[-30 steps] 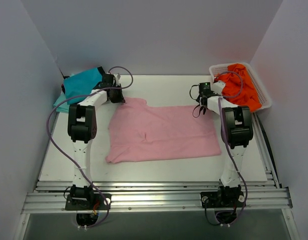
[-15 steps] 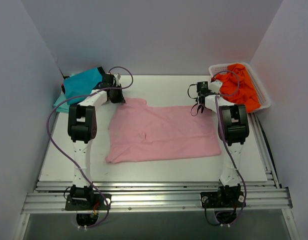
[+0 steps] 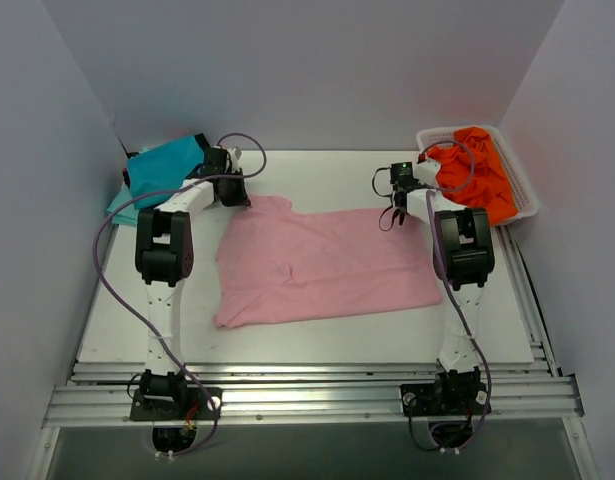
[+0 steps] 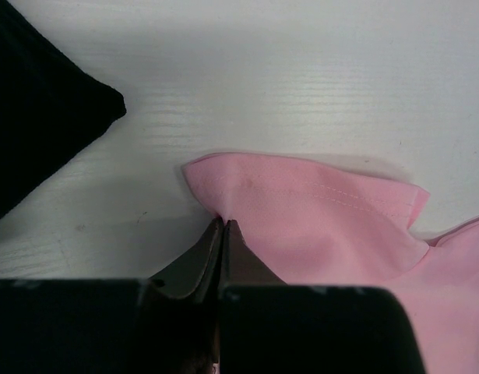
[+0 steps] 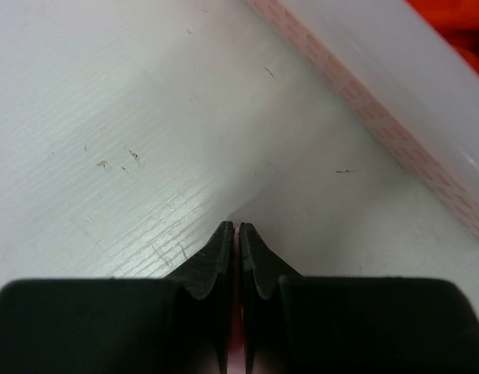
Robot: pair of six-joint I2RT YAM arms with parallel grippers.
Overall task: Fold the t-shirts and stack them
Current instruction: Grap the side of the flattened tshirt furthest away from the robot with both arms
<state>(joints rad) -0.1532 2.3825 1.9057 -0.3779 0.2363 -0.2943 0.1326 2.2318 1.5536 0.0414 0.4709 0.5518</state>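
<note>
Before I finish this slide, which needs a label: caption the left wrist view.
Left gripper shut on the hem of the pink t-shirt; black shirt lies apart on the white table.

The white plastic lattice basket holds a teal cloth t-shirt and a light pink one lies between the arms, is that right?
Not teal: the top external view shows the white plastic lattice basket holding a bright orange cloth t-shirt. Otherwise right.

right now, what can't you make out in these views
Top view: what lies under the teal t-shirt, covered by it and the left arm.
Top view: how many shirts the basket holds; the orange t-shirt is bunched.
Right wrist view: how much pink t-shirt the right tool pinches; its fingers hide all but a sliver.
</note>
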